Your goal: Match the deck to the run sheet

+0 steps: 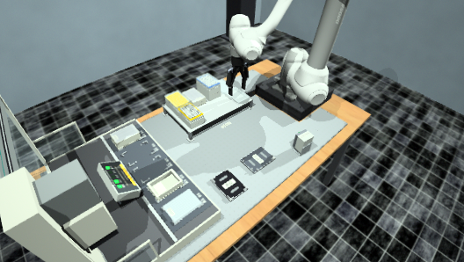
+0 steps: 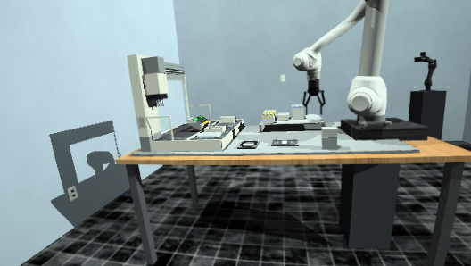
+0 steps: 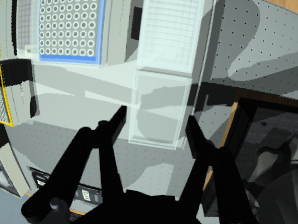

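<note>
My gripper (image 1: 235, 85) is open and empty, pointing down over the right end of SHELF (image 1: 206, 110). In the wrist view the fingers stand either side of a clear flat lid or cover (image 3: 160, 111) lying on the shelf; I cannot tell whether they touch it. Just beyond it sits a pale gridded plate (image 3: 174, 26) with a label at its far end. A blue-rimmed tip rack (image 3: 72, 12) stands next to that plate. On the deck (image 1: 154, 176) are a pale block (image 1: 125, 134), an open cream reservoir (image 1: 164, 184) and a clear-topped plate (image 1: 182, 206).
Yellow-trimmed racks (image 1: 184, 105) stand at the shelf's left end. Two black nests (image 1: 229, 185) (image 1: 258, 160) lie on the mat, and the READY box (image 1: 303, 141) stands to their right. The handler's head (image 1: 118, 180) hangs over the deck. The arm's base (image 1: 292, 98) is close to the right of the shelf.
</note>
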You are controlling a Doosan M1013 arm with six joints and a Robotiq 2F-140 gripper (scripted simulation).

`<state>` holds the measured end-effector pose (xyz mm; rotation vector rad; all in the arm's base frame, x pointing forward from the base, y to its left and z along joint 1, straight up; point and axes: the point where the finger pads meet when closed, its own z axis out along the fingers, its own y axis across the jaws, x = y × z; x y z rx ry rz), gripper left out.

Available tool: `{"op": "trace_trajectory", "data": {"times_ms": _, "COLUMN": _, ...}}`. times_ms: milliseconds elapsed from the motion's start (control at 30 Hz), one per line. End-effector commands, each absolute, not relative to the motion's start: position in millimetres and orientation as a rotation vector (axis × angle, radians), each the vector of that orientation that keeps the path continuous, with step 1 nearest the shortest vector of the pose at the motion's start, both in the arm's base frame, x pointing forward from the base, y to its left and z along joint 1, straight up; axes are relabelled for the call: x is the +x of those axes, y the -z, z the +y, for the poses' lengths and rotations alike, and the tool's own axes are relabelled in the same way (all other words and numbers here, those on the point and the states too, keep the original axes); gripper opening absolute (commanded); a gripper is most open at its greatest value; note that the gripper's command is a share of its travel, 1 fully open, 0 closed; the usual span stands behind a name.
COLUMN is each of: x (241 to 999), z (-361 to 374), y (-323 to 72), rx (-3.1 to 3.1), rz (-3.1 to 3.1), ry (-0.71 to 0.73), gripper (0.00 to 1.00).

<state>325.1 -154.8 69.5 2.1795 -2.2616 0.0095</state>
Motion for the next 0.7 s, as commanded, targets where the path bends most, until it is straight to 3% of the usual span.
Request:
{"op": "trace_trajectory", "data": {"times_ms": 0, "x": 326, "z": -155, "y": -68, "rx": 2.180, "rz": -2.262, "ry": -0.011, "gripper": 0.67}}
{"op": "trace_trajectory", "data": {"times_ms": 667, "x": 326, "z": -155, "y": -40, "rx": 2.180, "rz": -2.262, "ry": -0.011, "gripper": 0.67}}
